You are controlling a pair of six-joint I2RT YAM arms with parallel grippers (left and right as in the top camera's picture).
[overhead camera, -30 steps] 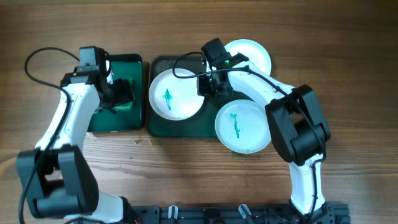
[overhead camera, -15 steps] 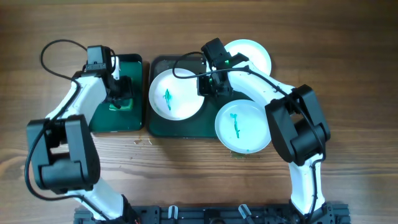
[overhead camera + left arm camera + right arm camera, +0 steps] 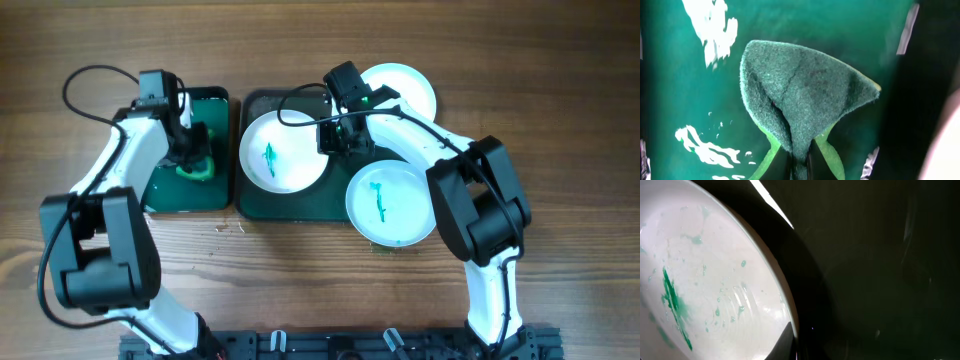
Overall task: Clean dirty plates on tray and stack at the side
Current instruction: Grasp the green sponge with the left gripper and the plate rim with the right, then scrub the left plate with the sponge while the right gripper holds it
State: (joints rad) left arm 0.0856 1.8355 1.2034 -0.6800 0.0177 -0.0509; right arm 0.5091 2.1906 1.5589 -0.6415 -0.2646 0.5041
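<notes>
A white plate [image 3: 283, 152] smeared with green lies in the dark tray [image 3: 300, 205]. My right gripper [image 3: 338, 145] is shut on that plate's right rim; in the right wrist view one finger [image 3: 782, 344] presses inside the rim of the stained plate [image 3: 705, 280]. A second green-stained plate [image 3: 390, 202] overlaps the tray's lower right corner. A third plate [image 3: 400, 90], with no stain visible, lies at the upper right. My left gripper [image 3: 190, 160] is shut on a green sponge [image 3: 197, 167]. The left wrist view shows the sponge [image 3: 800, 95] folded between the fingers [image 3: 780, 164].
The sponge sits over a smaller bright green tray [image 3: 170, 195] to the left of the dark tray, with wet glints on its floor [image 3: 705, 30]. Bare wooden table [image 3: 560, 150] lies to the right of the plates and along the front.
My left gripper has closed on the sponge, pinching it into a fold, and the left arm has come down a little over the green tray. The right gripper and the plates have not moved.
</notes>
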